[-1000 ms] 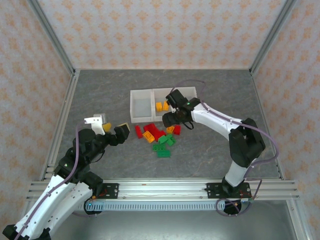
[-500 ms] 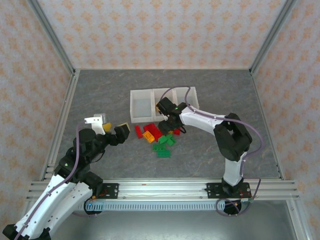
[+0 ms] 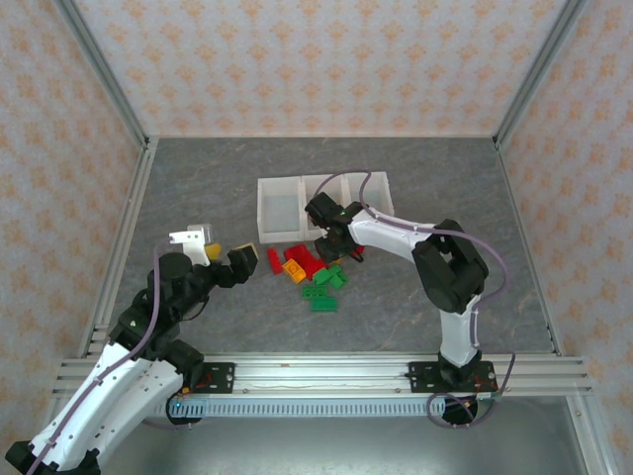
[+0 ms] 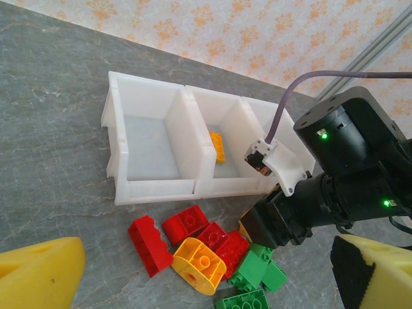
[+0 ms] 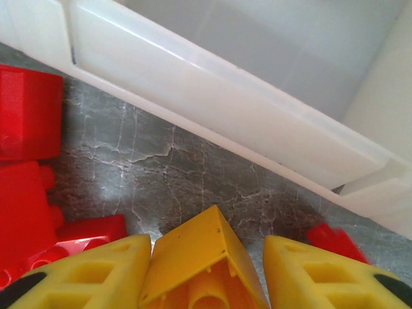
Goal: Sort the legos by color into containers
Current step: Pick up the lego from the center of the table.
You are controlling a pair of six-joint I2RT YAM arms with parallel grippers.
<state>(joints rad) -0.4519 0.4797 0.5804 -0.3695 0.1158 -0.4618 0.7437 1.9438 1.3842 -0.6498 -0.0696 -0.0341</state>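
The legos lie in a pile (image 3: 312, 272) in front of the containers (image 3: 280, 185): red (image 4: 149, 244), green (image 4: 257, 270) and a curved orange-yellow one (image 4: 196, 264). My right gripper (image 3: 331, 242) is down at the pile's back edge, close to the container wall (image 5: 225, 109). Its fingers (image 5: 96, 270) are closed in on an orange-yellow lego (image 5: 193, 257), the left pad touching it and the right pad meeting its lower edge. My left gripper (image 3: 220, 252) hangs open to the left of the pile, nothing between its fingers. One orange-yellow lego (image 4: 217, 146) lies in the middle bin.
The left bin (image 4: 151, 148) holds nothing I can see. My right arm (image 3: 396, 230) reaches across in front of the right bin. Metal frame rails (image 3: 119, 237) edge the grey table on both sides. Open tabletop stretches in front of the pile.
My right gripper moved left and down from the pile's right side to its back edge, and its jaws narrowed around the orange-yellow lego. The left arm stayed still and open.
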